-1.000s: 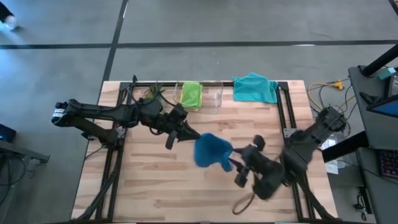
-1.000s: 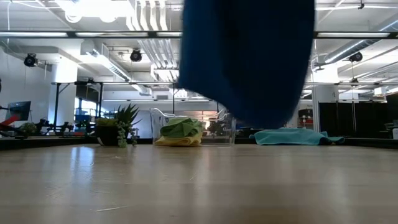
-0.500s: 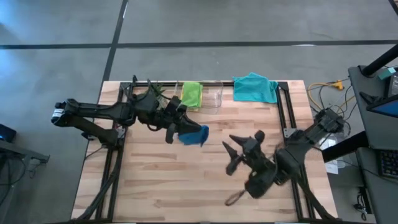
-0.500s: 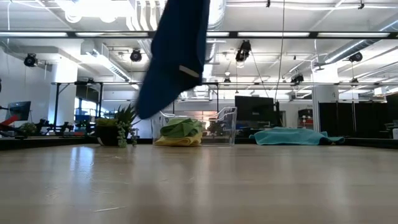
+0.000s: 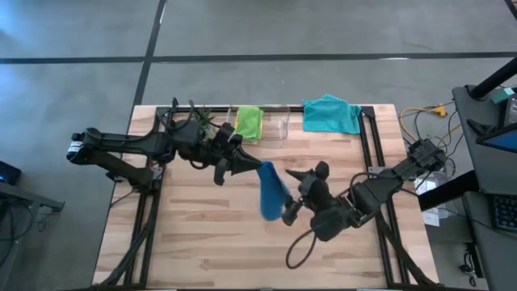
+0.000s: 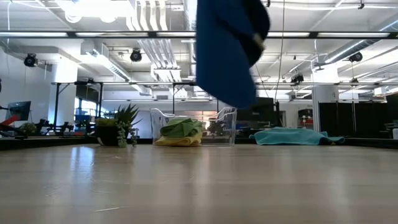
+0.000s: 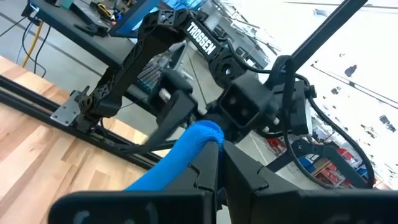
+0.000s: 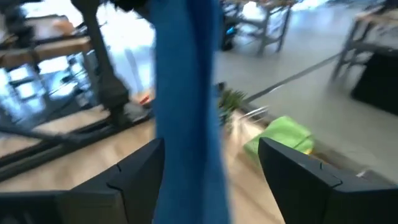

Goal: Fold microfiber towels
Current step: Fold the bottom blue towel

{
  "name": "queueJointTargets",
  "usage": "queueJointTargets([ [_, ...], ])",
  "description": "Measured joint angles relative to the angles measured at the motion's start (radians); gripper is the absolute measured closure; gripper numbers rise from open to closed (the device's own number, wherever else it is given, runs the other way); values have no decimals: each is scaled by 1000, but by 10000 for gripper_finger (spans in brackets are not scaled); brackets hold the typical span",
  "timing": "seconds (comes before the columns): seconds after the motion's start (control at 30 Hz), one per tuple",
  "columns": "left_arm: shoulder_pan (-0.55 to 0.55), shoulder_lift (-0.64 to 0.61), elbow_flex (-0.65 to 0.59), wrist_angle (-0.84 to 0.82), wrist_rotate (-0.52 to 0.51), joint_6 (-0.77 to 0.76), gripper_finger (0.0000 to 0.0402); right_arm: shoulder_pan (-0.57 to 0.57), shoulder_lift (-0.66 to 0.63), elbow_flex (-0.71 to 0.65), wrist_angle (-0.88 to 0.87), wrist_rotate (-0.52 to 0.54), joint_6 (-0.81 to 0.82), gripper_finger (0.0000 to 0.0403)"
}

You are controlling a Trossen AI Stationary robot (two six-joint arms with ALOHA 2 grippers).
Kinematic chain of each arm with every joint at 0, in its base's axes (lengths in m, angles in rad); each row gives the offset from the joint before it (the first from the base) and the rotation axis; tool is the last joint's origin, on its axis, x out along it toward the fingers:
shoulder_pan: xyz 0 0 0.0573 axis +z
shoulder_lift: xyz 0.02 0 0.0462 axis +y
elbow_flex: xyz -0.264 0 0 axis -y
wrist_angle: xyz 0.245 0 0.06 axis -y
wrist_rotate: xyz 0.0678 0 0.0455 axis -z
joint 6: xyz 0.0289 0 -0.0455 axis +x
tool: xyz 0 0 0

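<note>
Clamped together on the upper corner of the dark blue towel [image 5: 271,191], the jaws of the left gripper [image 5: 252,168] hold the cloth up off the table [image 5: 202,234] so that it hangs down from them in a narrow drape; the left wrist view shows the blue fabric [image 7: 180,155] bunched between that arm's two dark fingers [image 7: 249,177]. Spread wide apart, the jaws of the right gripper [image 5: 292,196] stand just beside the hanging cloth, at its lower part, with a finger on either side of the blue strip in the right wrist view [image 8: 186,112] and nothing pinched between them. Across the table from the right gripper's jaws, beyond the left gripper, sits the clear plastic bin [image 5: 279,123], with the lime green towel [image 5: 248,123] lying over a yellow towel [image 6: 177,141] inside it, as the low view shows. A small potted plant [image 5: 202,120] stands near the left arm, on the far edge. The teal towel [image 5: 332,113] lies crumpled at the far edge, well apart from both sets of jaws. In the low view the blue cloth [image 6: 227,50] hangs clear above the tabletop.
</note>
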Motion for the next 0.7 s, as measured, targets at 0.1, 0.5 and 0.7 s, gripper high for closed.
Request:
queueJointTargets([
  [0.1,0,0,10,1,6,0,401,-19,0,-1,-5,-102,-4,153],
  [0.5,0,-4,32,1,77,0,401,-29,4,-36,-104,-180,60,258],
  [0.7,-1,-8,53,-1,78,1,401,-24,6,-48,-49,-189,83,289],
])
